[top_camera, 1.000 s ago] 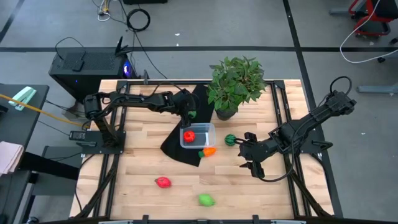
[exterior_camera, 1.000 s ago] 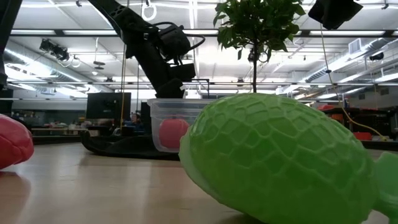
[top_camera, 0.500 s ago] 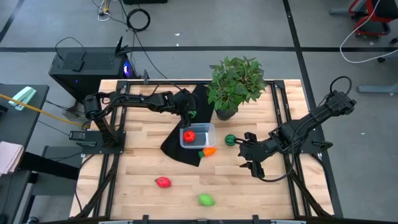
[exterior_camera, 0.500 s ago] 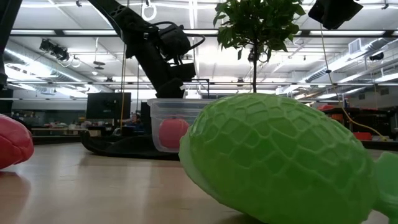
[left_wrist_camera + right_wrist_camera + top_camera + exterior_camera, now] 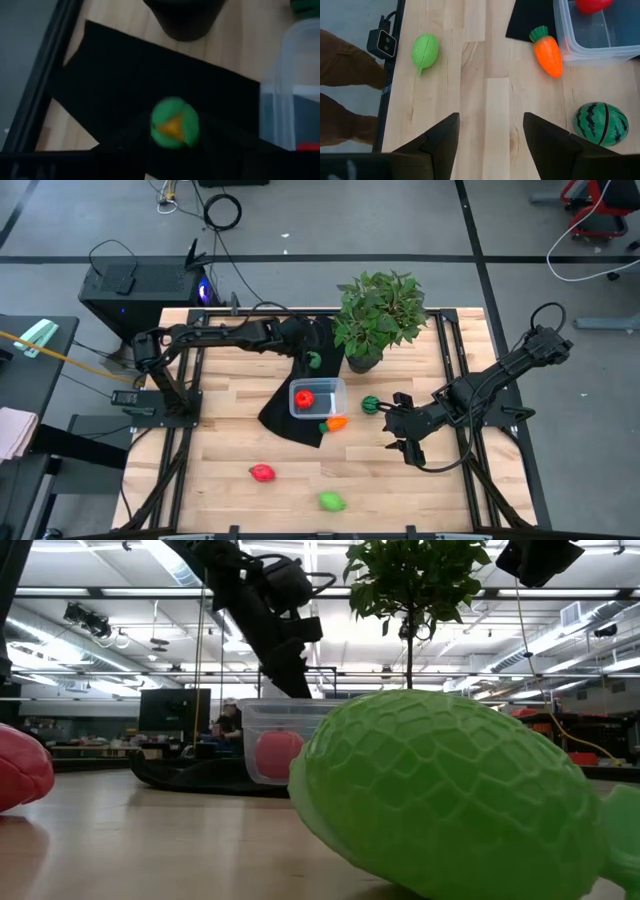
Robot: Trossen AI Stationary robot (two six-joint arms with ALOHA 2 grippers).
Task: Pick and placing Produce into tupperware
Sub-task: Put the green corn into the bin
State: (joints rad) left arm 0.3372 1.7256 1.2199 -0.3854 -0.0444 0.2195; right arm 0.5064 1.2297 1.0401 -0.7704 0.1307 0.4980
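1. Tupperware [image 5: 318, 398] sits mid-table on edge of black cloth [image 5: 290, 405]; one red piece [image 5: 304, 397] inside.
2. Carrot [image 5: 336, 423] just beside box's front-right corner; striped ball [image 5: 371, 405] near box's right side.
3. Red fruit [image 5: 262, 473] and green fruit [image 5: 331, 501] lie toward table's front edge, well apart from box.
4. Left gripper [image 5: 310, 360] over cloth behind box, jaws clamped on a small green piece [image 5: 174, 123].
5. Right gripper [image 5: 398, 425] right of ball, jaws wide, nothing between them.
6. Potted plant [image 5: 378, 315] near back edge.

Even overhead light keeps the counter [image 5: 230, 430] bright with faint shadows, ceiling strips glare behind the near green fruit [image 5: 440, 795], and the left wrist view is dim and soft.
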